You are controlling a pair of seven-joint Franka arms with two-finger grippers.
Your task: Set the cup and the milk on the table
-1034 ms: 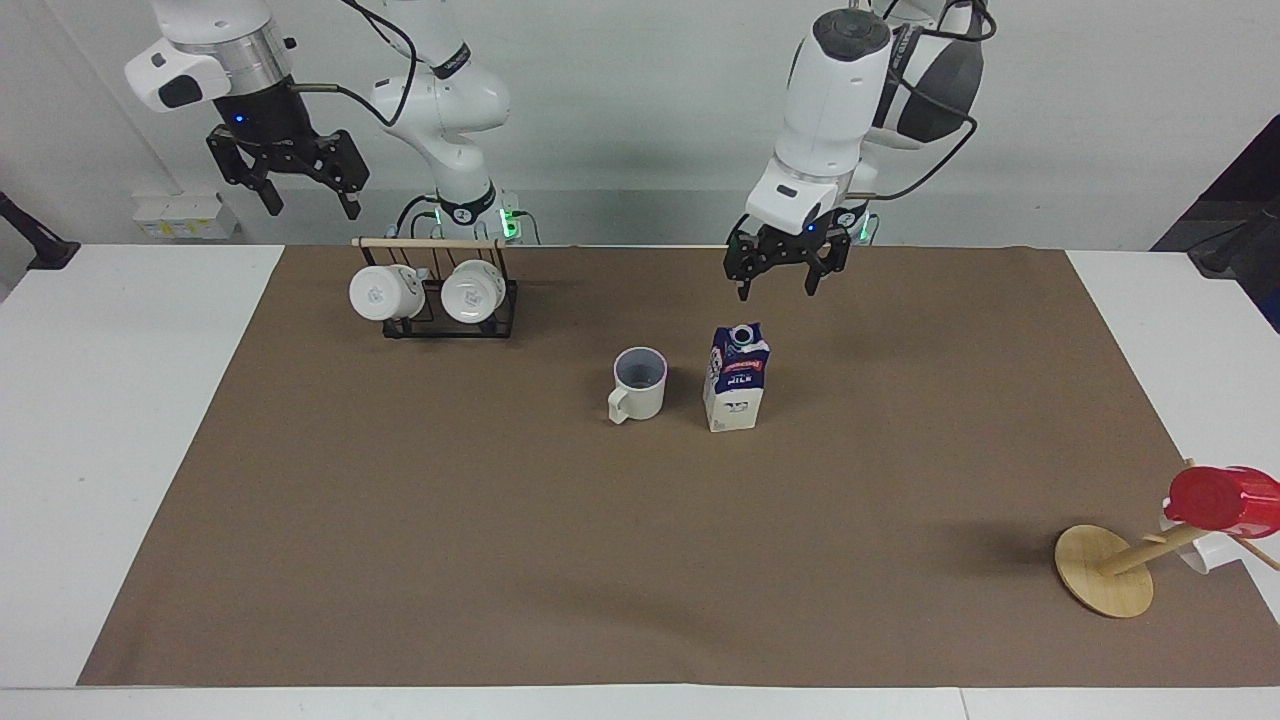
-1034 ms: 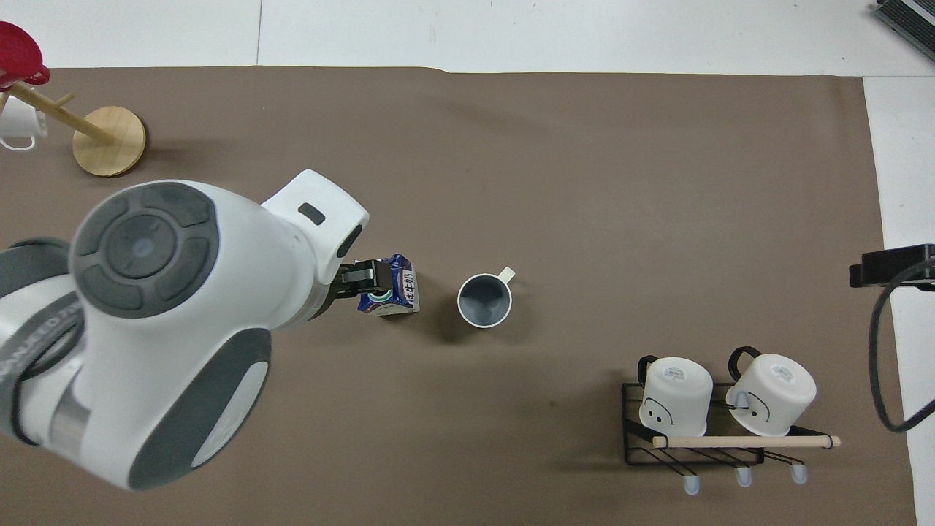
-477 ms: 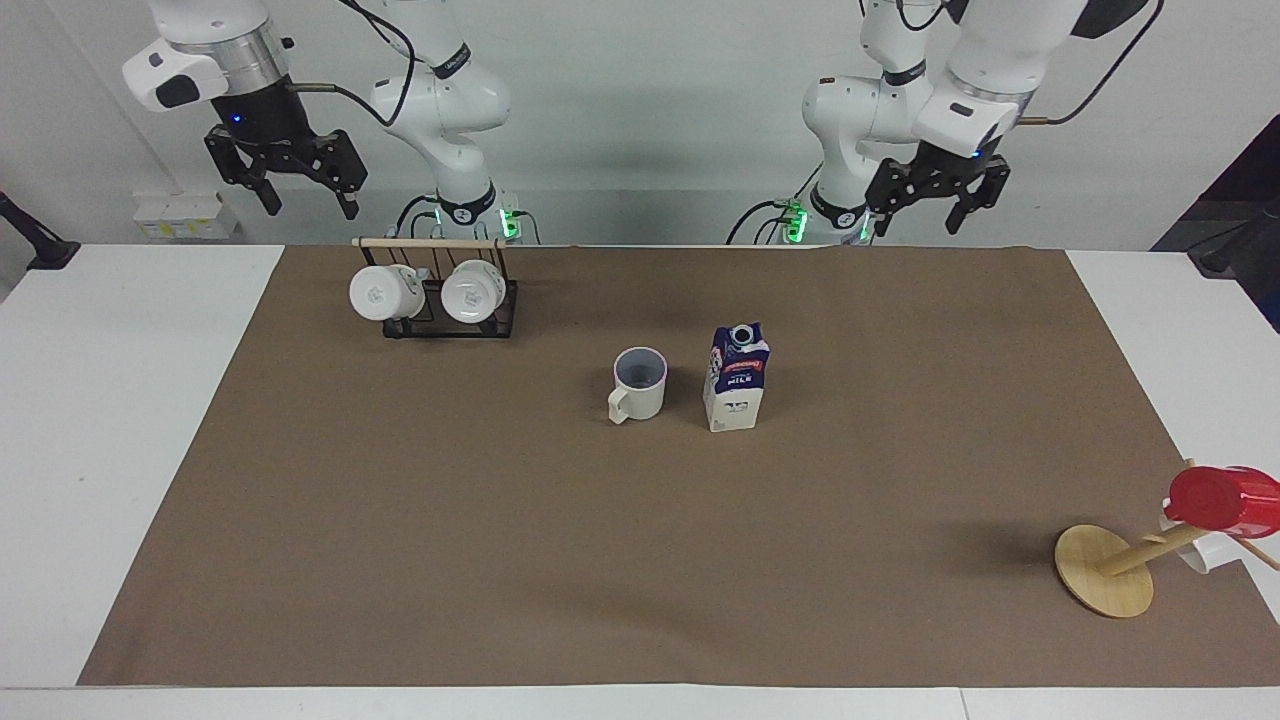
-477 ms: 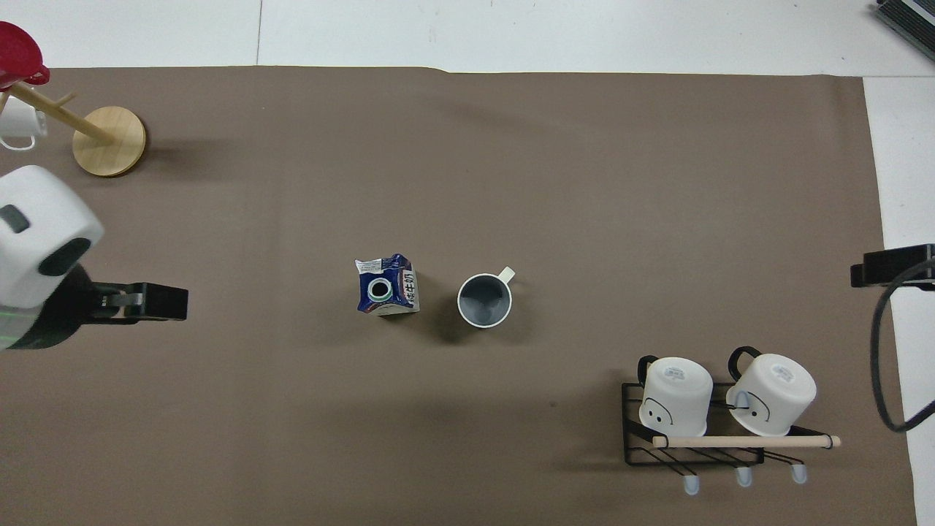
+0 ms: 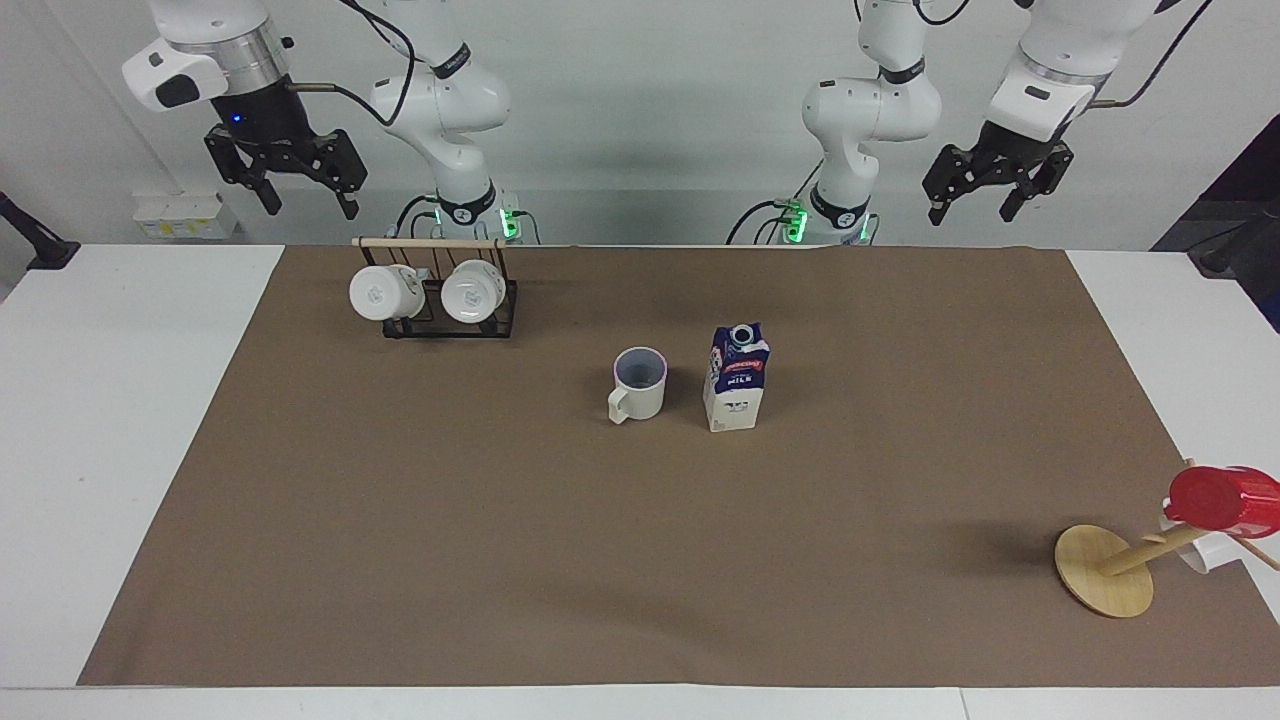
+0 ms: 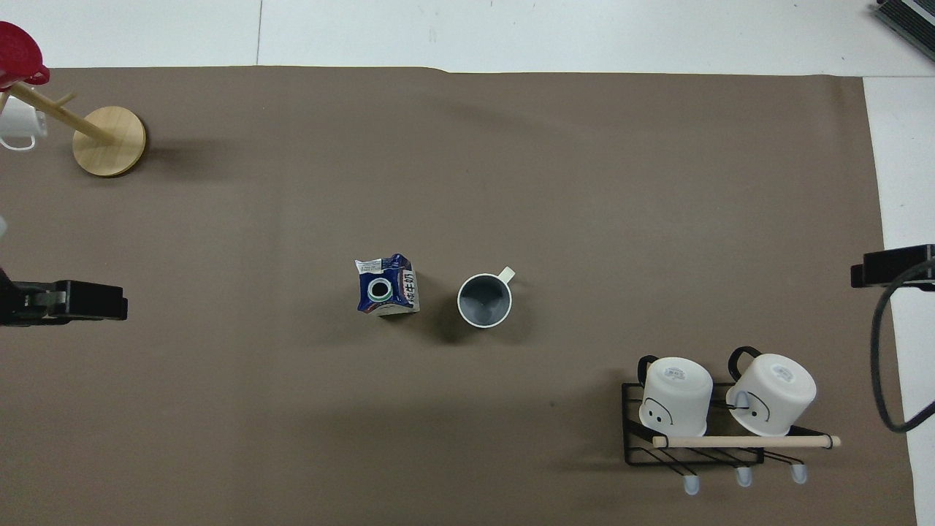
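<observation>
The cup [image 5: 638,385] stands upright on the brown paper of the table [image 5: 640,560], its handle pointing away from the robots; it also shows in the overhead view [image 6: 483,300]. The milk [image 5: 735,380] stands upright beside it, toward the left arm's end, a small gap apart, and is seen from above in the overhead view [image 6: 387,285]. My left gripper [image 5: 972,212] is open and empty, raised high over the table at the left arm's end. My right gripper [image 5: 310,207] is open and empty, raised high, and the arm waits.
A black wire rack [image 5: 440,320] with two white mugs stands near the robots toward the right arm's end. A wooden mug tree [image 5: 1105,570] bearing a red cup [image 5: 1220,500] stands far from the robots at the left arm's end.
My left gripper has drawn back from just above the milk, up and toward the left arm's end of the table. The milk, the cup and my right arm have not moved.
</observation>
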